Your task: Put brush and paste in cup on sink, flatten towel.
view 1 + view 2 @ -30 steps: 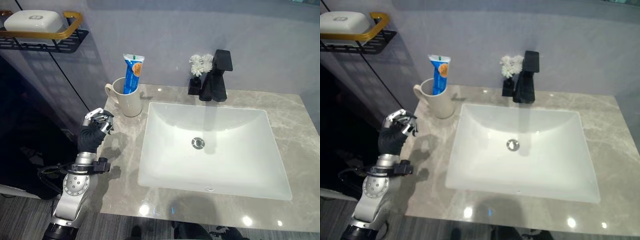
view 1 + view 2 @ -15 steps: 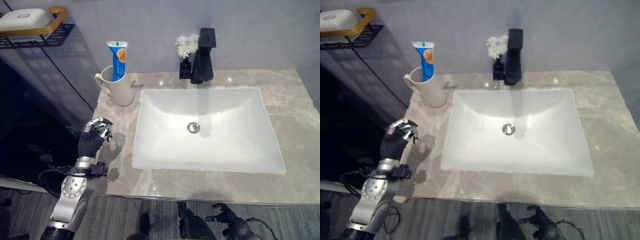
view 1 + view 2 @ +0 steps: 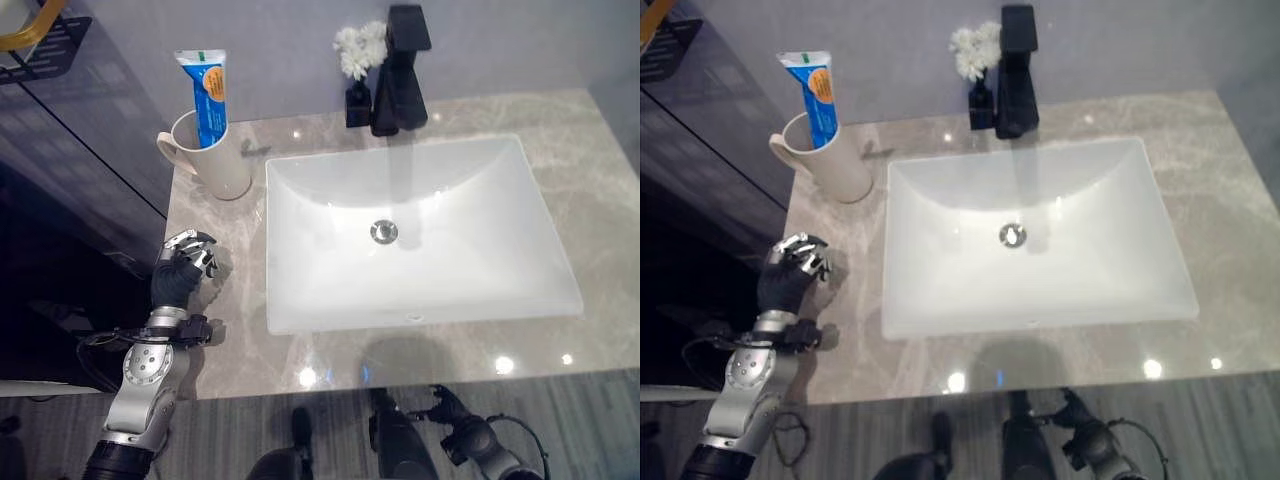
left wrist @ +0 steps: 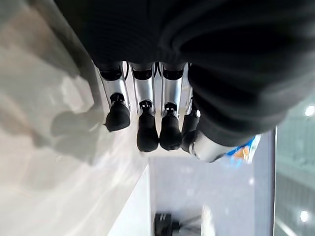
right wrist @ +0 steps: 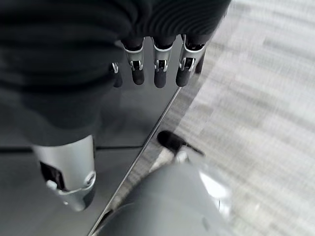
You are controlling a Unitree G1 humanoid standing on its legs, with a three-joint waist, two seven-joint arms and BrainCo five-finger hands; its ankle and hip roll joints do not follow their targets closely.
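Paste tube point(image 3: 207, 95) stands in the cup point(image 3: 205, 160) left of the sink point(image 3: 410, 225), left hand point(image 3: 180, 272) near the cup with empty curled fingers; right hand point(image 5: 155, 61) relaxed, low; likely brush or towel next, neither visible.

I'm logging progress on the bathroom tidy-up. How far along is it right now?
Done: the toothpaste tube stands in the cup on the counter beside the sink. I can't make out a brush in the cup, and I see no towel. In hand: nothing; the left hand hovers at the counter's edge with empty curled fingers, and the right hand hangs low, relaxed. Left: brush unconfirmed, towel flattening.
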